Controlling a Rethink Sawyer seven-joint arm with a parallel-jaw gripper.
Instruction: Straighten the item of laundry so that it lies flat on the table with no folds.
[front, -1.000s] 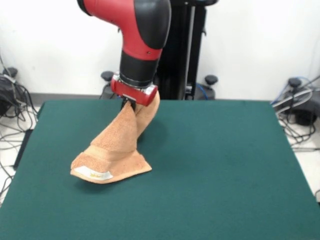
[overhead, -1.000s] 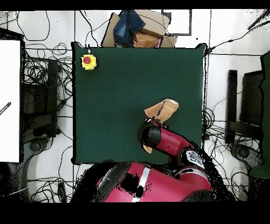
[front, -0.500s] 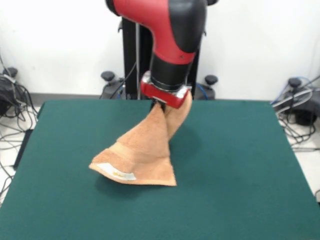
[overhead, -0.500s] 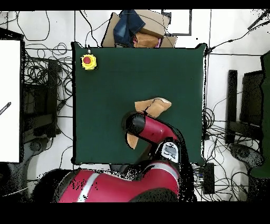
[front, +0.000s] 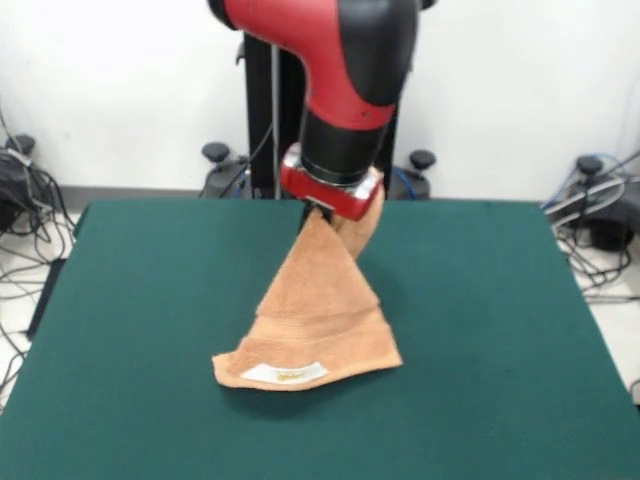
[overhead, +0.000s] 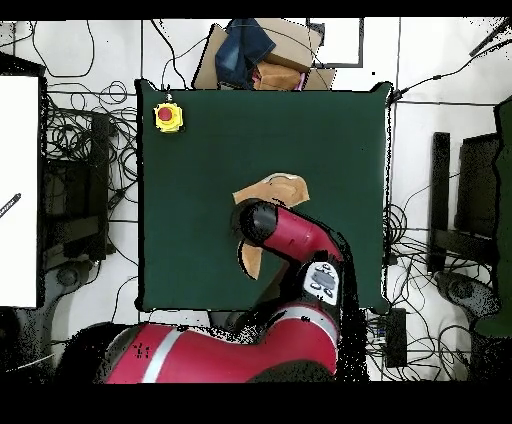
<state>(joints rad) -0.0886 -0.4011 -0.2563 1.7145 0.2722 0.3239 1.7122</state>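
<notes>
- A white wall stands behind the table (front: 480, 300), and the big green top fills most of the front view.
- Black cables (front: 25, 215) lie on the pale floor at the left of the table, and more lie at the right.
- From above, a yellow box with a red button (overhead: 168, 117) sits near one corner of the table.
- A brown cardboard box with dark blue cloth (overhead: 262, 55) on it sits just past the table edge on the side away from the robot (seen from above only).
- The red and black arm (front: 345, 75) comes down over the middle of the table, toward the far side.
- The gripper (front: 318, 212) is just under the red ring at the end of the arm, and it pinches the top of the towel (front: 315, 320).
- The fingers are mostly hidden by the cloth, but they are closed tight on it, since the towel hangs from them.
- The towel is tan-orange and hangs like a tent, narrow at the top and wide at the bottom.
- A second part of the towel goes up behind the gripper on the right side.
- The low edge of the towel hangs just above the table, near the middle.
- A woven band runs across the towel, just above the low edge.
- A small white label (front: 285, 374) shows on the near edge of the towel.
- The towel is folded over and not flat.
- From above, the arm covers part of the towel, with tan cloth showing on both sides of it.
</notes>
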